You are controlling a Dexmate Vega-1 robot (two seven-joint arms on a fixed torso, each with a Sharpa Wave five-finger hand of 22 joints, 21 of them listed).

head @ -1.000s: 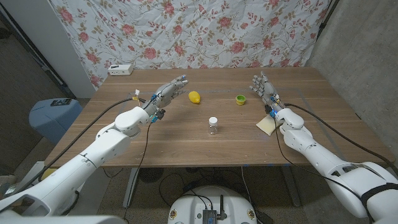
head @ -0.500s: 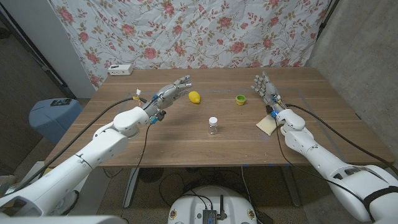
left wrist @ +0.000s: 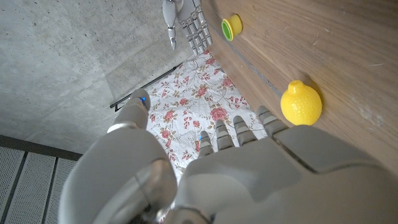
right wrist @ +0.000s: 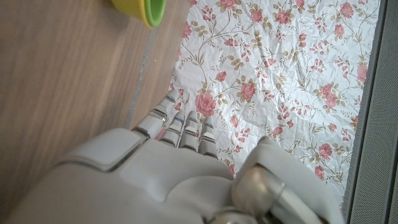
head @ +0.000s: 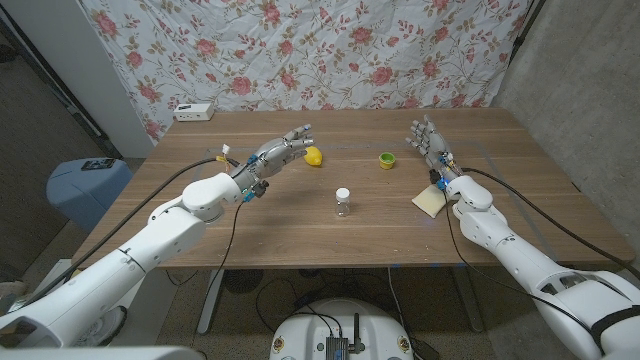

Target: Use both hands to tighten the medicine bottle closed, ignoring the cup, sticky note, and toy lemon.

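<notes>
Makeshift lab: floral sheet backdrop, concrete wall, wooden table.

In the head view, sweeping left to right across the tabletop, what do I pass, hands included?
White box at the far edge → left hand → toy lemon → medicine bottle → cup → right hand, with the sticky note lying nearer, below it.

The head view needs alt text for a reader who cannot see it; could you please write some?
A small medicine bottle stands untouched mid-table between two open robot hands: left hand by a toy lemon, right hand between a green cup and a sticky note.
</notes>
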